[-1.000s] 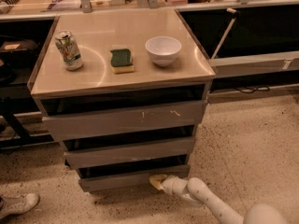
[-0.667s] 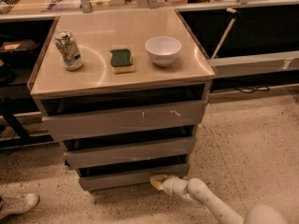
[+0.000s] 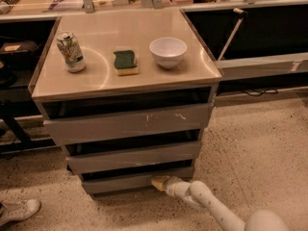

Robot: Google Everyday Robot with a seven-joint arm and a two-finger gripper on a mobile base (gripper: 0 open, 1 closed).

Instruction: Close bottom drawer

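Note:
The bottom drawer (image 3: pixel 125 181) is the lowest, narrowest grey front of the cabinet, with a thin dark gap above it. My gripper (image 3: pixel 159 182) sits low near the floor at the end of the white arm (image 3: pixel 207 203), its tan tip touching the lower right part of the bottom drawer front. The middle drawer (image 3: pixel 132 157) and the wide top drawer (image 3: pixel 127 123) with white scratch marks stand above it.
On the cabinet top (image 3: pixel 96 76) stand a drinks can (image 3: pixel 70 51), a green sponge (image 3: pixel 125 61) and a white bowl (image 3: pixel 168 51). A shoe (image 3: pixel 17 211) lies on the speckled floor at the lower left. Dark shelving runs behind on both sides.

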